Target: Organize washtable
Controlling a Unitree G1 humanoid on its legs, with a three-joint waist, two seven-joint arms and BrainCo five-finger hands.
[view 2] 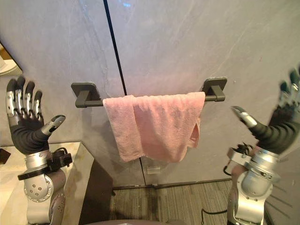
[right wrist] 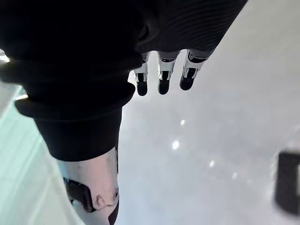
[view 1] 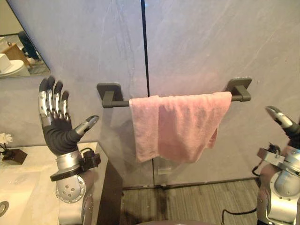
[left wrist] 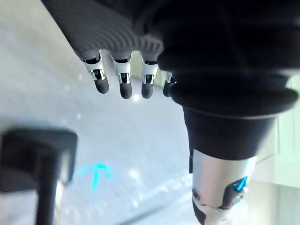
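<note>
Our left hand (view 1: 56, 129) stands raised at the left, fingers (view 1: 55, 101) straight and released, grasping nothing. The pink towel (view 1: 180, 126) hangs bunched over the dark towel bar (view 1: 121, 103), its hem uneven and its right side drawn up. Our right hand (view 2: 276, 129) is raised at the right, equally released and empty. We judge that straightening the towel comes next. We should pinch the cloth near each end and spread it gently along the bar so it does not slide off.

A mirror (view 1: 18, 47) hangs far left. Below it, a pale stone desk (view 1: 33, 178) carries a small white flower (view 1: 5, 138). The wall (view 1: 211, 42) is grey and the floor (view 1: 197, 201) is wood-grained.
</note>
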